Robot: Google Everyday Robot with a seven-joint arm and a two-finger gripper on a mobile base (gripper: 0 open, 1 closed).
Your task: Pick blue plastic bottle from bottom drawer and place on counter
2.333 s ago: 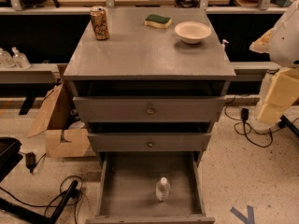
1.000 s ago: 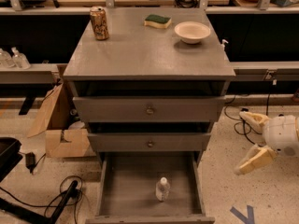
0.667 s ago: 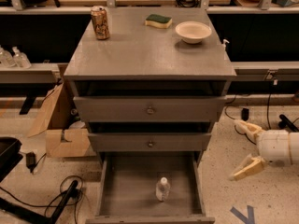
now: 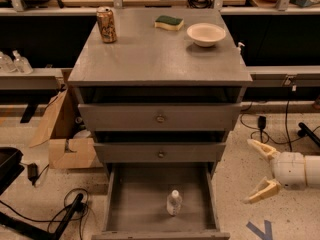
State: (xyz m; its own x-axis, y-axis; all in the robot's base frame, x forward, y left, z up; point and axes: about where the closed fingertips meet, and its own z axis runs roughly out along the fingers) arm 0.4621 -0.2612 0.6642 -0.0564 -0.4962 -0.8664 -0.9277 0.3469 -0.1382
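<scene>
The blue plastic bottle [image 4: 174, 203], clear with a white cap, stands upright on the floor of the open bottom drawer [image 4: 130, 204], right of its middle. The counter [image 4: 155, 49] is the grey top of the cabinet. My gripper [image 4: 256, 171] is low at the right, outside the cabinet and level with the bottom drawer. Its two cream fingers [image 4: 262, 149] are spread wide apart and point left toward the cabinet. It holds nothing.
On the counter stand a gold-brown drink can [image 4: 106, 25], a green sponge [image 4: 169, 22] and a cream bowl [image 4: 206, 34]. Two upper drawers with round knobs [image 4: 160, 118] are slightly pulled out. A cardboard box [image 4: 65, 134] and cables [image 4: 70, 209] lie at the left on the floor.
My gripper has come down from high at the right to low beside the bottom drawer, and has turned its fingers toward the cabinet. The bottle has not moved.
</scene>
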